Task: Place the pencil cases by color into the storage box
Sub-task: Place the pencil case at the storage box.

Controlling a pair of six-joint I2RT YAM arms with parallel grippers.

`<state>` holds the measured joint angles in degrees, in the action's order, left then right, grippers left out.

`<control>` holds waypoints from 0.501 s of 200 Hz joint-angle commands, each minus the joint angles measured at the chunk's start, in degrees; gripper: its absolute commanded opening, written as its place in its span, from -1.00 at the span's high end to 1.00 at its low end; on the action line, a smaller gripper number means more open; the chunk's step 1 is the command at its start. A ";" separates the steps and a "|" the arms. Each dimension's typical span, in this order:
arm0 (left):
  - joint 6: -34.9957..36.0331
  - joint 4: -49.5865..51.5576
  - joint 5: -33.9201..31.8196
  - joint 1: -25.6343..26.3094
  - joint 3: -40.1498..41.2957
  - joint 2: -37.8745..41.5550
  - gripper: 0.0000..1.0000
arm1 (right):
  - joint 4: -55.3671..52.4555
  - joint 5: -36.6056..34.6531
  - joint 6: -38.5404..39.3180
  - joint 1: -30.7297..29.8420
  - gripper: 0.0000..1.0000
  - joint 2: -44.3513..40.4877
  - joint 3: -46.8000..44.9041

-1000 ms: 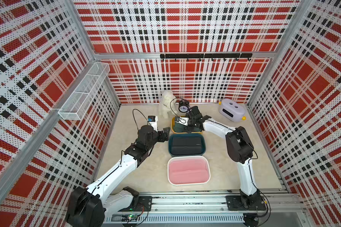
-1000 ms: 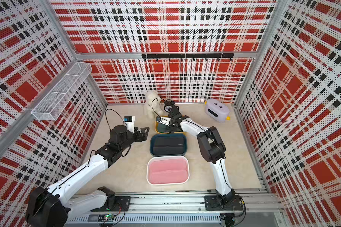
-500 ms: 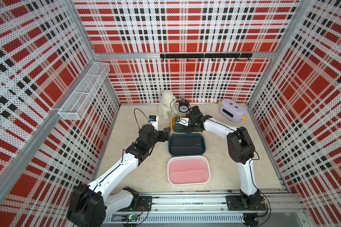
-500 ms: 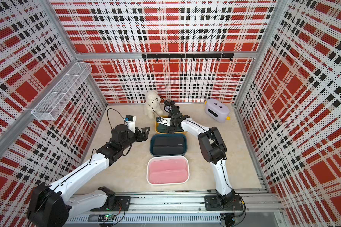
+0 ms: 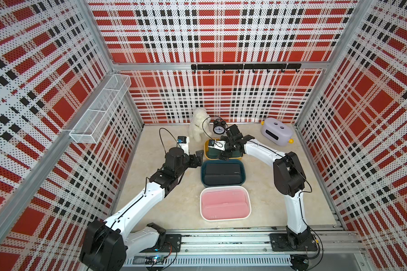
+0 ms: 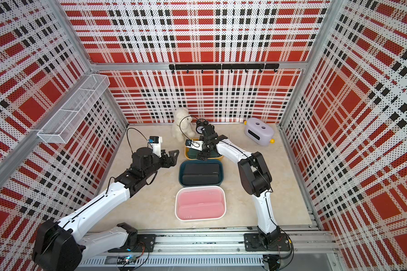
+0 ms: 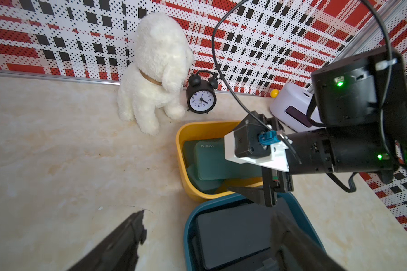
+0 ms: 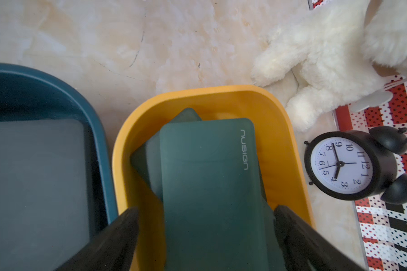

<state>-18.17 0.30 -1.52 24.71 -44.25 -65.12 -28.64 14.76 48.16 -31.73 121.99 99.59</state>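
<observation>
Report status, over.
Left gripper open, empty. Right gripper jaws open astride top dark green pencil case in yellow tub. Alarm clock, plush dog close by.

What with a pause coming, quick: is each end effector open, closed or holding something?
Left end effector: open, empty.
Right end effector: open, jaws straddling the top dark green case in the yellow tub, not gripping.

Beige marbled tabletop (image 5: 181, 211), yellow tub (image 8: 221, 96), teal tub (image 5: 203, 174), white tub (image 5: 224, 188), plush dog (image 5: 199, 124), alarm clock (image 5: 219, 128), lilac box (image 5: 276, 132).
</observation>
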 commanded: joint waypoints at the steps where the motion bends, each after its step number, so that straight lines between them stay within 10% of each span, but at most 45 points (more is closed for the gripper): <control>1: 0.67 -1.17 0.38 -0.70 -1.47 -0.23 -0.76 | -3.50 2.87 0.35 -0.22 -0.91 -3.22 -0.07; 37: 0.79 -1.18 0.46 -0.71 -1.54 0.08 -0.75 | -0.24 2.10 -4.16 0.83 -0.81 -3.52 1.19; 66: 0.95 -1.02 0.20 -0.65 -1.60 0.35 -0.76 | 0.56 3.59 -10.35 2.96 -0.12 -2.14 5.16; 100: 0.95 -0.99 0.03 -0.74 -1.28 0.35 -0.76 | -2.13 4.25 -10.63 3.34 0.05 -0.74 6.60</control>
<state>-17.78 0.32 -1.52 24.67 -44.31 -65.12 -29.76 17.52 39.92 -28.80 120.75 105.58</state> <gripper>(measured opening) 0.877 0.483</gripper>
